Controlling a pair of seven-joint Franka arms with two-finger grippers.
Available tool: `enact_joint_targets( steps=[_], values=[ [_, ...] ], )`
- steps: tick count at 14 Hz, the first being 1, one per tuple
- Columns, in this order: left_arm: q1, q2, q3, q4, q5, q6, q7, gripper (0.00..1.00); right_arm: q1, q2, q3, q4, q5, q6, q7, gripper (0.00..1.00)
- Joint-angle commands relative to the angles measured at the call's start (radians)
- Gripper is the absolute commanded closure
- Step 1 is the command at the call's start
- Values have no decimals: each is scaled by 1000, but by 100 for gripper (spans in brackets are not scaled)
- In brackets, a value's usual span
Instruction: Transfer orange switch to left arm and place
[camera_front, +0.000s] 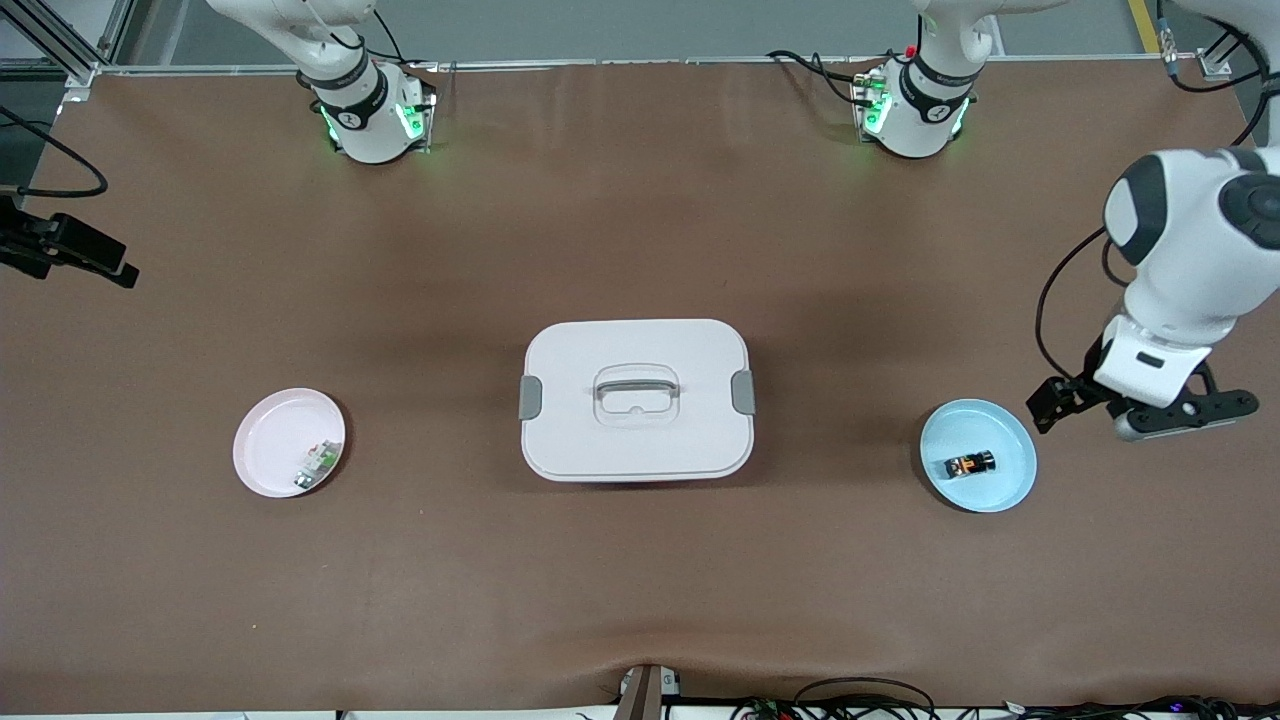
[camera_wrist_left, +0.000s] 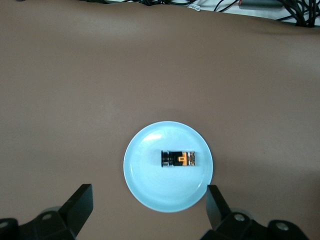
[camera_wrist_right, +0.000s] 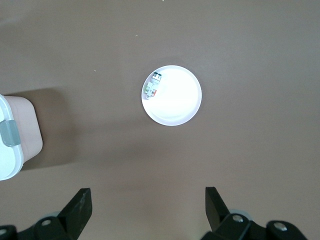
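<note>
Table: brown surface carrying everything named here.
Box: white lidded container with grey side latches and a recessed grey handle, lying at the middle of the table; the landmark for the rest.
Left arm: white, hanging over the table at its own end, well apart from the box.
Left gripper: in the air just beside the blue plate, jaws spread wide with nothing between them (its wrist view looks straight down on the plate).
Right gripper: up in the air over bare table toward the right arm's end, jaws spread and empty; a corner of the box shows at the edge of its wrist view.
Blue plate: beside the box toward the left arm's end, well apart from it.
Pink plate: beside the box toward the right arm's end, well apart.
Orange switch: lying on its side in the blue plate, near the middle.
Green-and-white part: in the pink plate, near its rim.
</note>
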Motion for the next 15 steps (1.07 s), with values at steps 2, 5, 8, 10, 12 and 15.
enact_joint_targets(
  steps=[2, 5, 8, 10, 12, 15],
  values=[
    [-6, -8, 3, 146, -67, -227, 154, 0, -19, -25, 17, -20, 4, 10, -7, 0],
    [-6, -15, 3, 208, -101, -308, 181, 0, -19, -24, 17, -15, 8, 12, -5, 0],
    [-24, -45, 0, 251, -116, -402, 178, 0, -19, -24, 17, -14, 8, 10, -5, 0],
    [-23, -62, -4, 287, -136, -494, 187, 0, -19, -24, 17, -14, 7, 12, -5, 0],
    [-13, -86, -1, 308, -171, -523, 208, 0, -21, -22, 17, -14, 8, 13, -5, 0],
    [6, -123, -4, 308, -204, -563, 244, 0, -21, -22, 17, -12, 8, 13, -5, 0]
  ],
)
